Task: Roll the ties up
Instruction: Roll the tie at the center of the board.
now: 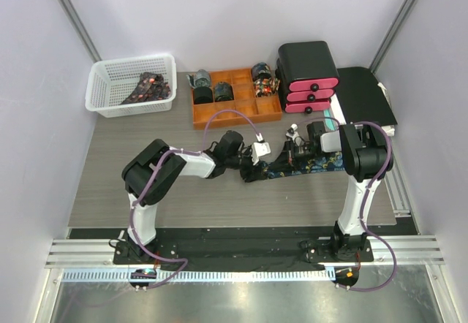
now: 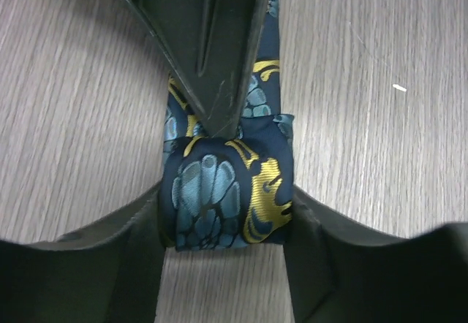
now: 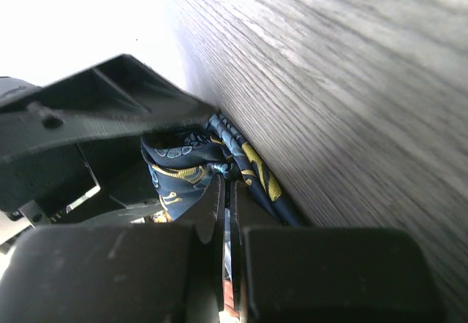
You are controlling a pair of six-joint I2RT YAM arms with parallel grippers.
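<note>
One of the ties, dark navy with teal and gold patterns, lies flat across the table's middle, its left end coiled into a small roll. My left gripper straddles that roll, with both fingers pressed against its sides. My right gripper is shut, and its joined tips poke into the fold at the top of the roll. In the right wrist view those tips touch the bunched tie, with nothing seen between them.
A white basket at the back left holds loose ties. An orange tray behind the arms holds several rolled ties. Right of it stand a black and pink drawer box and a black pad.
</note>
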